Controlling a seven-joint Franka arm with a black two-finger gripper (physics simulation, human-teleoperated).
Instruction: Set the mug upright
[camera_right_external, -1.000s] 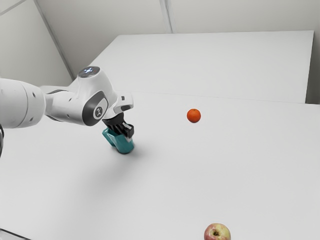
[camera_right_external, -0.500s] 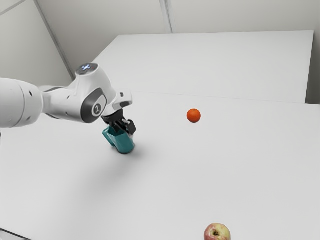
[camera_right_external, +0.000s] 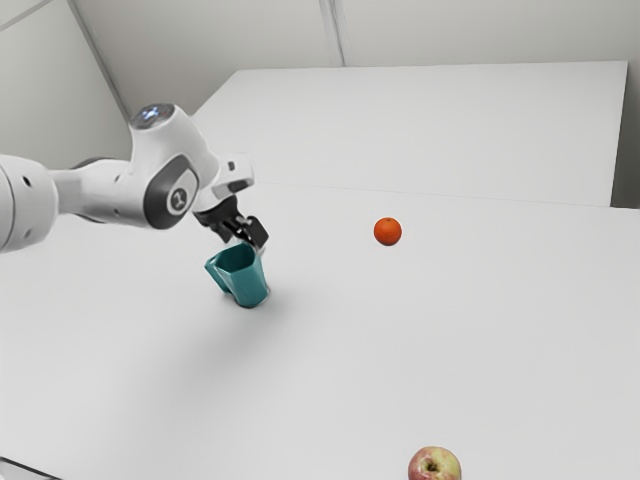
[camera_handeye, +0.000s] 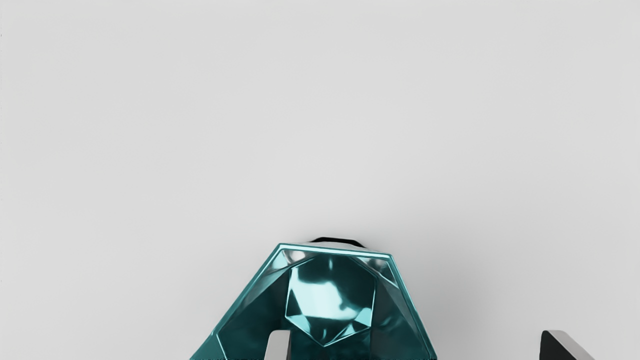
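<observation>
Teal mug upright, glossy w/ faceted int.

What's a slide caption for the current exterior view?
Open gripper at the top of the upright teal mug, orange and apple apart on the table.

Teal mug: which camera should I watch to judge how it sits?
The exterior view: it takes in the teal mug from rim to base, opening facing up, with the handle toward the exterior view's left. The wrist view looks into the opening at the faceted inside, but the picture's edge cuts off part of the rim.
</observation>
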